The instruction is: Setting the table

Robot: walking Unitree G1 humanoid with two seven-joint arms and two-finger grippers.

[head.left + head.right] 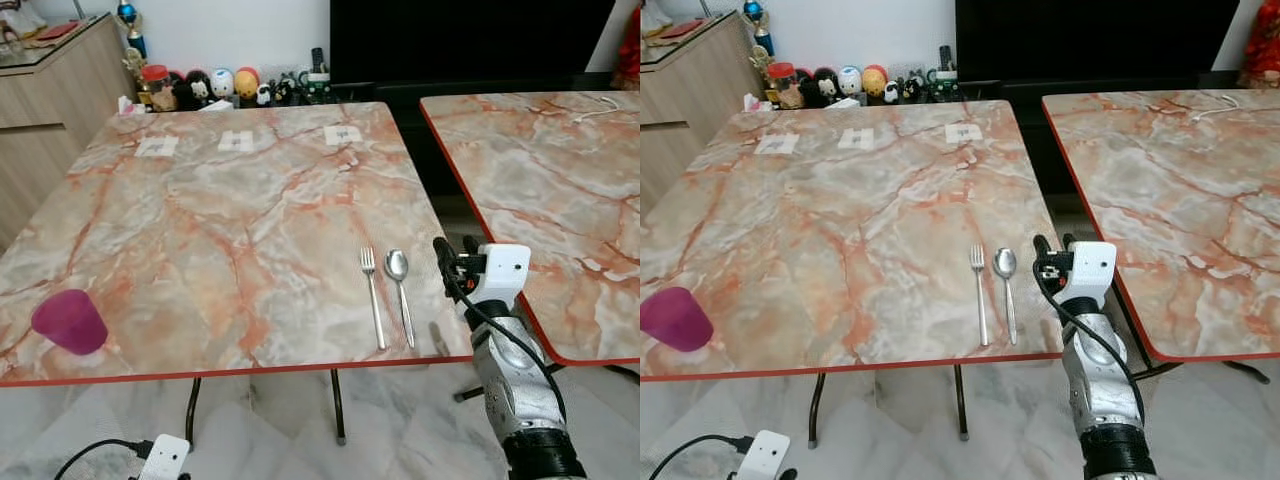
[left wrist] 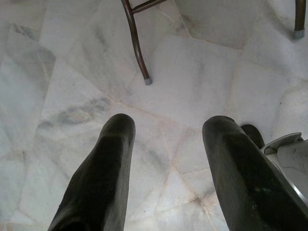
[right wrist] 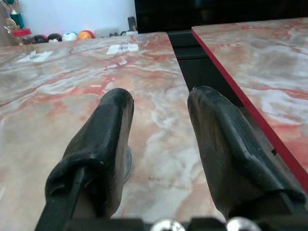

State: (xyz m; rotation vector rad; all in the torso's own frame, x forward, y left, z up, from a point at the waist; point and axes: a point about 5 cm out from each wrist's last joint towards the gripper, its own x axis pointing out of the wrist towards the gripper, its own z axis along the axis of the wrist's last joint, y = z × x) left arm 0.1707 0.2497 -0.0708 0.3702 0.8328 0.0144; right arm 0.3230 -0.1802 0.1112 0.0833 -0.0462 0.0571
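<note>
**Fork and spoon laid at near edge; both grippers empty**

While the head camera looks down on the scene, a marble-patterned table [image 1: 200, 210] with a red rim spans the left and centre of the frame. At lower left on it stands a purple cup [image 1: 69, 321], upright, near the front edge and well apart from the cutlery. Along the far side of the top lie three small white cards [image 1: 236, 141] in a row. Beyond that edge, at upper left centre, is a row of small figurines [image 1: 215, 85], and a wooden cabinet [image 1: 45, 90] occupies the upper left corner.

Right of centre, close to the near edge, a fork [image 1: 372, 296] and a spoon [image 1: 400, 293] lie side by side, parallel, handles toward the robot, fork left of spoon, not touching.

Just right of the spoon, lower right of frame, the right gripper [image 1: 441, 254] is raised beside the table's right edge, fingers apart and holding nothing; the right wrist view shows the spread fingers [image 3: 103, 139] over the marble top.

A second table [image 1: 560, 190] of the same pattern fills the right side, separated by a dark gap.

Low at the bottom left, the left gripper [image 2: 166, 163] hangs over the pale tiled floor [image 2: 192, 82], fingers parted, empty.
</note>
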